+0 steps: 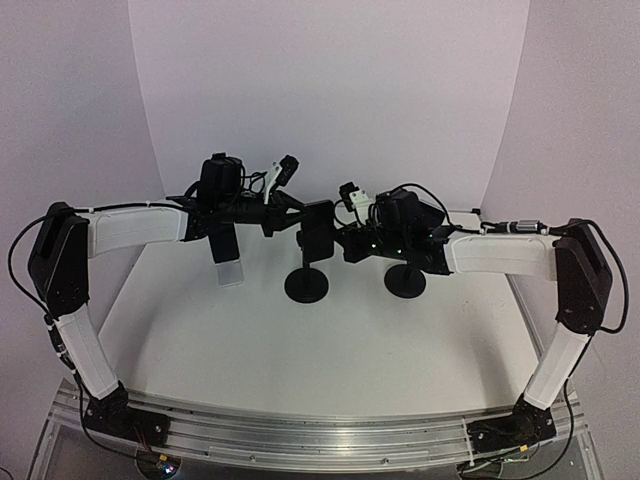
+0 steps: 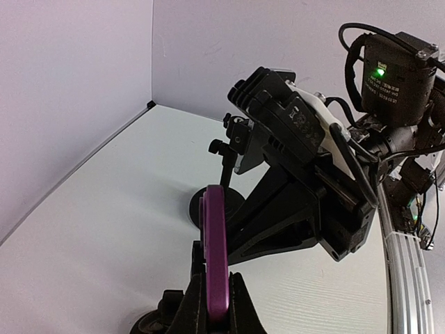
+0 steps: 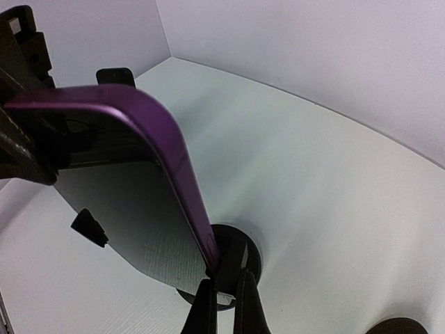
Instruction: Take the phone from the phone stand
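Arms meet over the middle of the table [image 1: 300,350]; the left arm [image 1: 130,228] rises from its base, bends at the elbow and runs level to the right, and the right arm [image 1: 500,255] mirrors it, running level to the left; both wrists end at the phone [image 1: 318,232], one on each side. It stands upright on its short edge atop the stand [image 1: 306,286], above the post and round black base, near the centre of the table; black clamp tabs show against its edges in the right wrist view. The left gripper [image 2: 217,300] is closed narrow on the phone's purple rim, which runs straight up out from between the two fingers, a finger pressed to each face. The right gripper [image 3: 224,306] sits low at the phone's opposite lower corner, fingers drawn close together with only a thin gap; the purple edge curves down to a dark piece just above that gap, and whether the fingers pinch anything cannot be told. A second stand [image 1: 405,281] rests just under the right wrist, near the first.
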You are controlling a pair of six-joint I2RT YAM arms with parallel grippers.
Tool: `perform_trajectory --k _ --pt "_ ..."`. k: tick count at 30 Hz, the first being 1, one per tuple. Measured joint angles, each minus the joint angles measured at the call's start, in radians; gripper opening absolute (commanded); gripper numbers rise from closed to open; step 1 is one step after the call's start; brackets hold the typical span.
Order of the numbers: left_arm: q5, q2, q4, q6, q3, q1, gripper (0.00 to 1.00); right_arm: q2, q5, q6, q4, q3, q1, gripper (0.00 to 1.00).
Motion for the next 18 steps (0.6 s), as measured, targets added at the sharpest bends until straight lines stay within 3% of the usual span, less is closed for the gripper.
perform_trajectory --k 18 --pt "-0.002 0.000 -0.113 0.085 0.052 -0.004 0.00 0.000 -0.040 0.011 -0.006 0.000 -0.018 0.00"
